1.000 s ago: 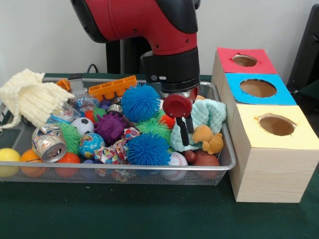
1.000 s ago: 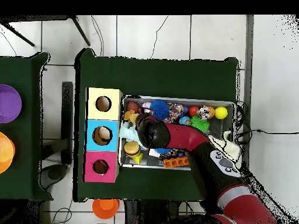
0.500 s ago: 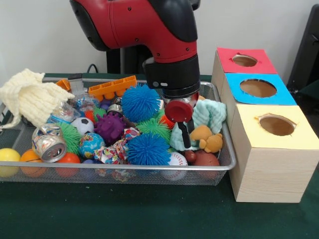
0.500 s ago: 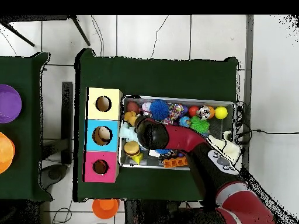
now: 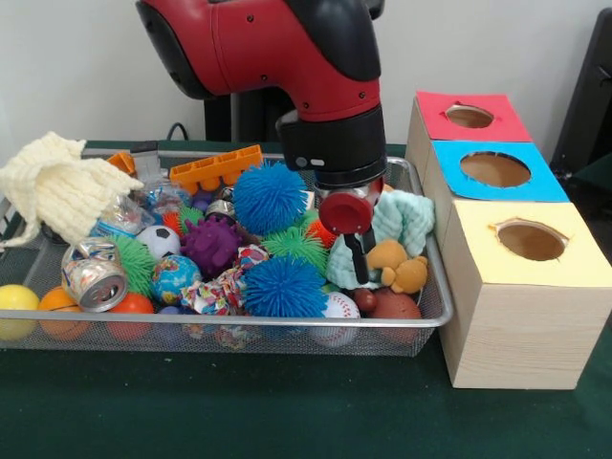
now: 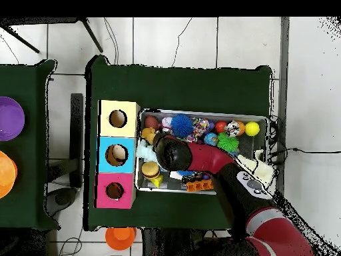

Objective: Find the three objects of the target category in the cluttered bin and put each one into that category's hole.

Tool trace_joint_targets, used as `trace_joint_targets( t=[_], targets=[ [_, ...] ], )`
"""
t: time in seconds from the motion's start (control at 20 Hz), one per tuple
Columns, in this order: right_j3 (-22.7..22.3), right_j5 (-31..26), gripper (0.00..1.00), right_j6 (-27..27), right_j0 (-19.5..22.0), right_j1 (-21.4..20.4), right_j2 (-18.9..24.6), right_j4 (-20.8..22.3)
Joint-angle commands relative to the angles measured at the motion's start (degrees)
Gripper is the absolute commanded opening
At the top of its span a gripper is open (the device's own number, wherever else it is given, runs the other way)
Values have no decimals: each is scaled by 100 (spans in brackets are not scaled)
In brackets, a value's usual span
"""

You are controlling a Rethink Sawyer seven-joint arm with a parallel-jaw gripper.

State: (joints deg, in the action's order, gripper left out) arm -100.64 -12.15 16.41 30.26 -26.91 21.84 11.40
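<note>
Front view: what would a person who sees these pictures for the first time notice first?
The big red arm fills the top middle, and its gripper reaches down into the wire bin beside a small brown teddy bear lying on a mint cloth. The bin is crowded with bright toys, above all two blue spiky balls. To the right stands a wooden box with red, blue and yellow tops, each with a round hole.

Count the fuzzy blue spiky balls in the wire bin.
2. One fuzzy blue spiky ball sits toward the bin's back, left of the arm; the other blue spiky ball lies near the front rim beside the white baseball. Clutter may hide more.
</note>
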Motion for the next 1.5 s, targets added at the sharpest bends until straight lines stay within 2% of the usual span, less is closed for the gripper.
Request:
trace_joint_targets(
  t=[0.05,0.3,0.45,0.8,1.5],
  targets=[
    [-251,-393,100,1004,359,-169,701,1],
    [-459,-262,100,983,717,-120,1241,6],
    [-495,-298,100,954,814,-104,1323,61],
    [-339,-454,100,914,596,4,1049,195],
    [-295,-735,100,935,181,-72,578,229]
  ],
)
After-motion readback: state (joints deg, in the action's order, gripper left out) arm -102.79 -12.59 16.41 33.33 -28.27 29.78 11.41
